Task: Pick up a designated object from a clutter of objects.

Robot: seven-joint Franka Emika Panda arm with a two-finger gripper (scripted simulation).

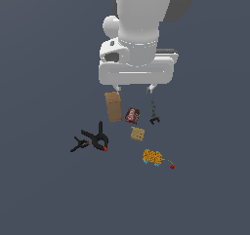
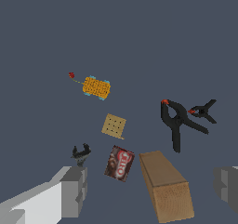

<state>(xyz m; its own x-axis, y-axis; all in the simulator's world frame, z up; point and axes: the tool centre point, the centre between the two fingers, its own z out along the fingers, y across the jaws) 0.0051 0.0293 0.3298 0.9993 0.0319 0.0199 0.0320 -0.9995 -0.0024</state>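
The designated object is a small orange-yellow bumpy block point(image 1: 153, 157) with bluish bits and a thin cord ending in a red piece point(image 1: 172, 167); it lies at the near edge of the clutter and also shows in the wrist view point(image 2: 96, 87). My gripper point(image 1: 134, 88) hangs open and empty high above the brown box point(image 1: 113, 106), well behind the block. In the wrist view its two grey fingers point(image 2: 74, 190) stand wide apart, either side of the box point(image 2: 166, 186).
A red-dark packet point(image 1: 132, 115), a tan square tile point(image 1: 137, 134), a dark thin tool point(image 1: 154, 116) and two black clamps with red tips point(image 1: 96, 138) lie on the dark grey floor around the box.
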